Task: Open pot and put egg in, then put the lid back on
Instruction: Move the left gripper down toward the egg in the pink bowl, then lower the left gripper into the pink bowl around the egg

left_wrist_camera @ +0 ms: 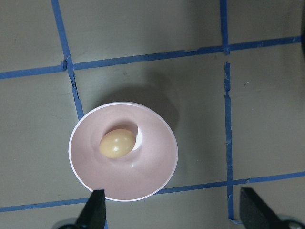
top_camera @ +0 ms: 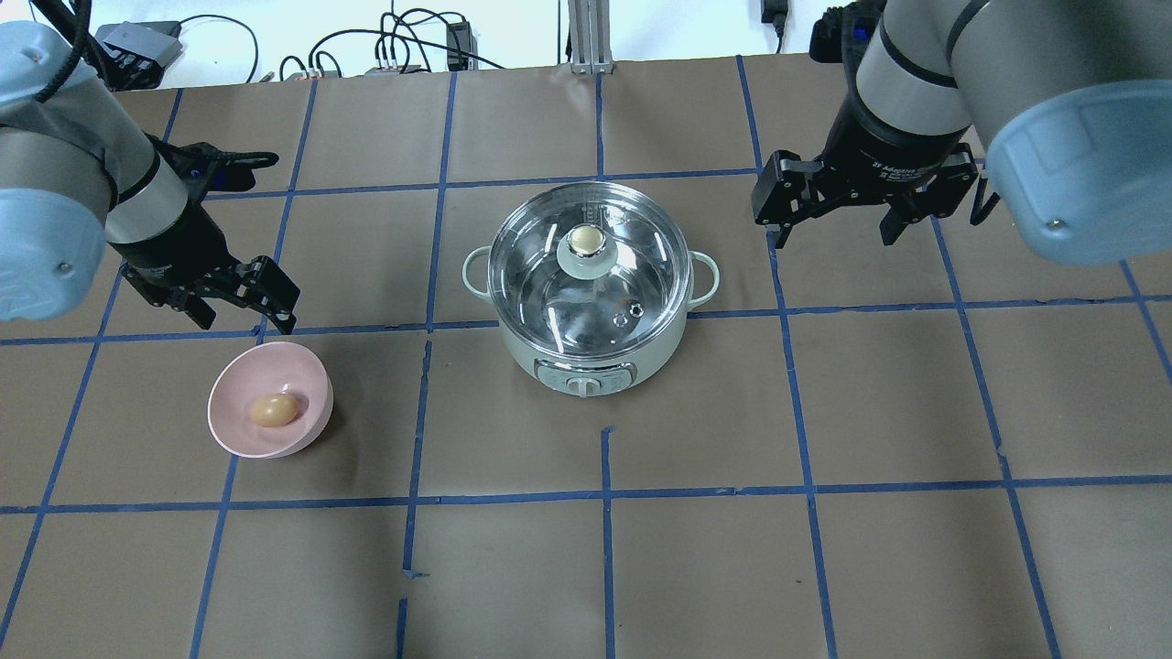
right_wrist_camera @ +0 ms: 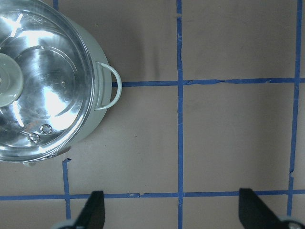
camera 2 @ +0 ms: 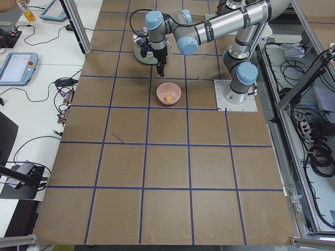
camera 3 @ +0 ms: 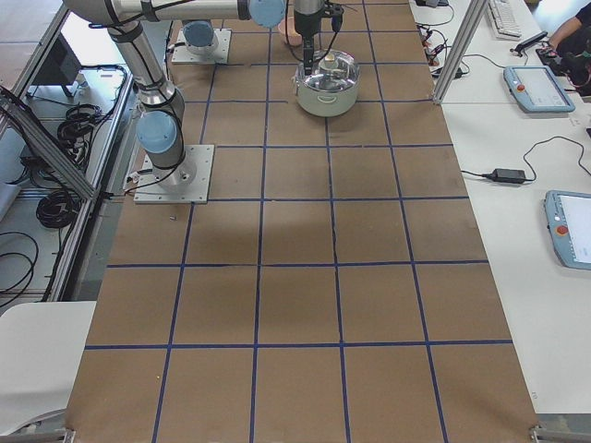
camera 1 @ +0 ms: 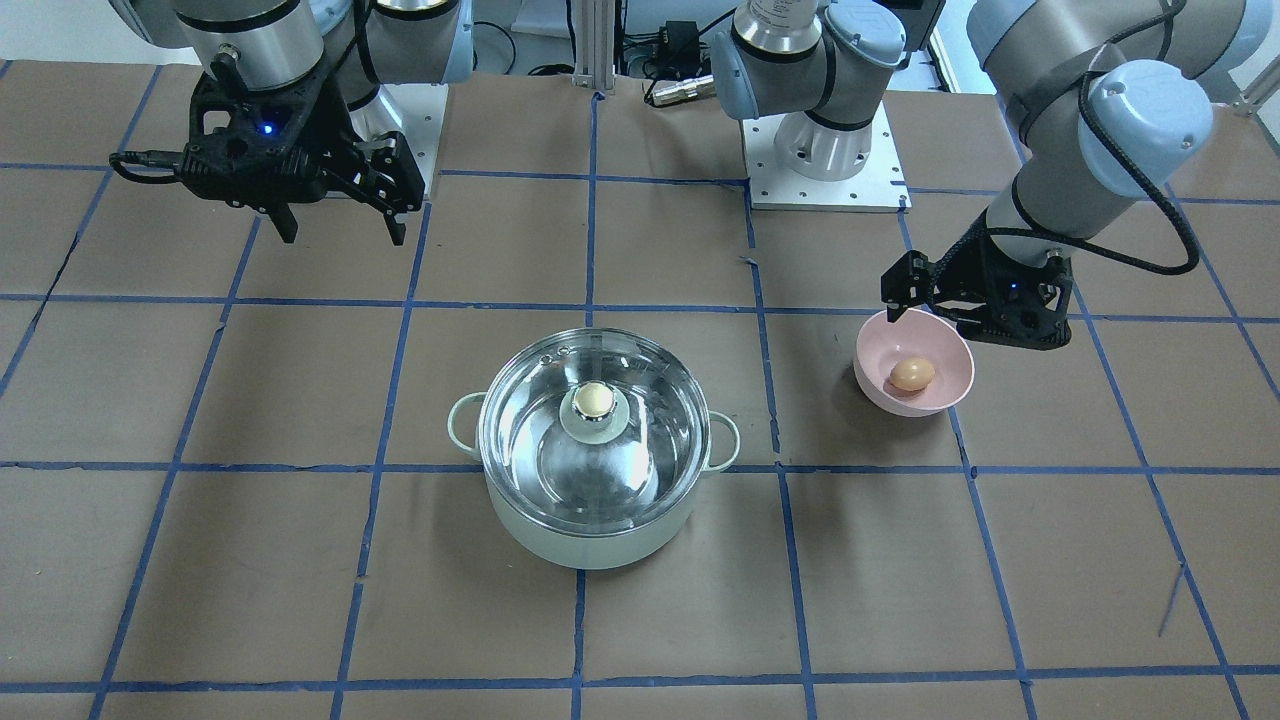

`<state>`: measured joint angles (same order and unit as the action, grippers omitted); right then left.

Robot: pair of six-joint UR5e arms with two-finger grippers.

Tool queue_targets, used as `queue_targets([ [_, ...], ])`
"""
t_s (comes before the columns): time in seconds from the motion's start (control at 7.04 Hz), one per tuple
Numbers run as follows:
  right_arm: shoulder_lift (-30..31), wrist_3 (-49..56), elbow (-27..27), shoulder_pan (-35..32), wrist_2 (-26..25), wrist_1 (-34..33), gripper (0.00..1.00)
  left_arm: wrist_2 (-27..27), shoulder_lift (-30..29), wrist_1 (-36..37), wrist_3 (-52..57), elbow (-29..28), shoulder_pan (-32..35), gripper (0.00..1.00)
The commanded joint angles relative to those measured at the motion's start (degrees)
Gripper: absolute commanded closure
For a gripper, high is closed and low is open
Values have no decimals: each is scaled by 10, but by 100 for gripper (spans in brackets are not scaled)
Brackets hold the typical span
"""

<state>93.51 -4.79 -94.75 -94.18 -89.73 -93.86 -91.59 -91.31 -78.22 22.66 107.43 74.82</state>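
I'm looking down on a table [top_camera: 916,412] that is lying under brown paper, with blue tape lines [top_camera: 604,499] running across it in a grid and even light falling over it. Beside it, a white bench [camera 3: 517,221] is carrying teach pendants [camera 3: 528,89] and a power brick [camera 3: 506,173]. An aluminium frame post [camera 3: 459,39] is standing at the table's edge.

overhead and front cameras face each other, both looking down on the pot [top_camera: 641,355].

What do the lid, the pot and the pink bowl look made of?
Lid: clear glass, the shiny steel-looking interior shows through it. Pot: pale green outside, smooth, probably painted or enamelled metal. Pink bowl: matte, likely plastic, though ceramic is possible.
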Motion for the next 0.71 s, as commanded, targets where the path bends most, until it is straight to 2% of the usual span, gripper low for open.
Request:
queue_targets([
  [0.0,0,0,0,0,1,1,0,-3,1,57,20,35,-11,0],
  [0.28,0,0,0,0,0,1,0,-11,1,63,34,49,-12,1],
  [0.43,0,0,0,0,0,1,0,-37,2,115,73,85,-15,4],
  [0.57,-1,0,0,0,0,1,0,-40,2,186,93,114,-16,1],
])
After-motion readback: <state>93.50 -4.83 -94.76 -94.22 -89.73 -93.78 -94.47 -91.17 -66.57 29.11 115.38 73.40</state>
